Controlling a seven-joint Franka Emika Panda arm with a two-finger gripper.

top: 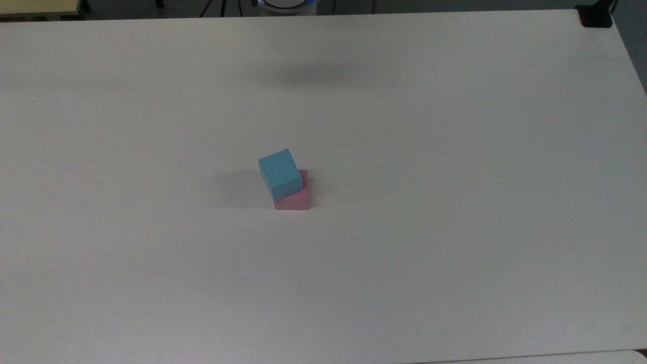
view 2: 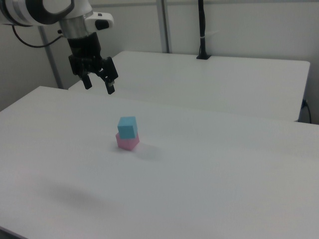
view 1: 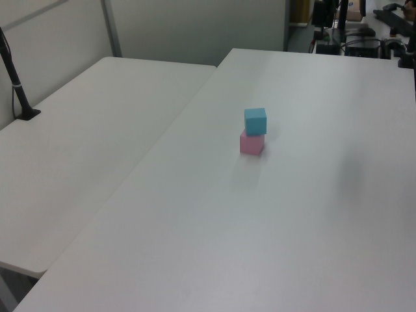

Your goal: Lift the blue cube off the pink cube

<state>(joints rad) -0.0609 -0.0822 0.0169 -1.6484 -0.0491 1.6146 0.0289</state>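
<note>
A blue cube (top: 280, 173) sits on top of a pink cube (top: 295, 198) near the middle of a white table (top: 455, 151). The stack is not square: in the top view the blue cube is twisted relative to the pink one and shifted toward the top view's upper left, leaving a strip of pink top face bare along the right edge. Both blocks rest flat, with no long axis to speak of. In the right view the gripper (view 2: 98, 85) hangs in the air above the table, up and toward the right view's left of the stack and well apart from it, its two black fingers (view 2: 110, 88) pointing downward and spread, holding nothing. A second white table (view 1: 78, 149) stands alongside.
</note>
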